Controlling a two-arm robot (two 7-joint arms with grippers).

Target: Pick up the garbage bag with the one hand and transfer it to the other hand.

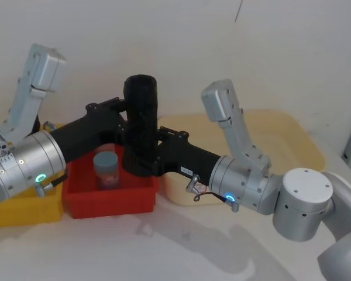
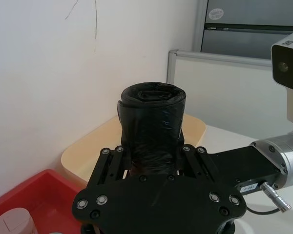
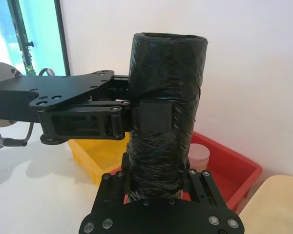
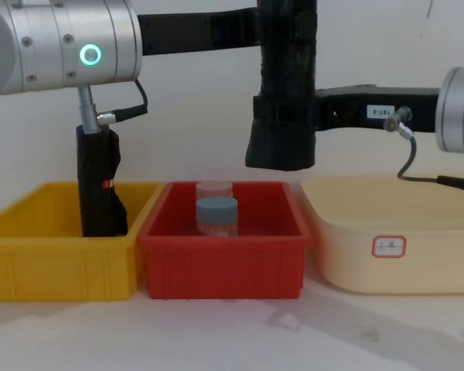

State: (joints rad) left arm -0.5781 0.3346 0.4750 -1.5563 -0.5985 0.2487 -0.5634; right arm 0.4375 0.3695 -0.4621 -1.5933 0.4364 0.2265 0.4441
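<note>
Hanging upright above the red bin [image 4: 224,247], the garbage bag [image 4: 282,69] runs its long axis from 12 to 6 o'clock in the chest view. Its flared, floppy end points to 6 and is clear of the bin's rim. Two claws meet on it. The left claw [image 4: 284,27], unlabelled and on the arm with the cyan ring, reaches in from 9 o'clock and is closed on the upper stretch of the roll. In the right wrist view its pad [image 3: 154,117] presses flat into the plastic. The right claw [image 4: 282,114], bearing the small white label, comes in from 3 o'clock just below it. Its fingers are narrowed to the roll's width and lie against the plastic on both sides, so it looks clamped too. Both arms are equally near, one grip stacked over the other along the same axis, so the handover appears to be at its midpoint. The coming move, I judge, calls for the left claw to open and draw back toward 9 o'clock without dragging the roll. A loose lower grip could let the bag slide down onto the jar [image 4: 216,215] in the bin.
</note>
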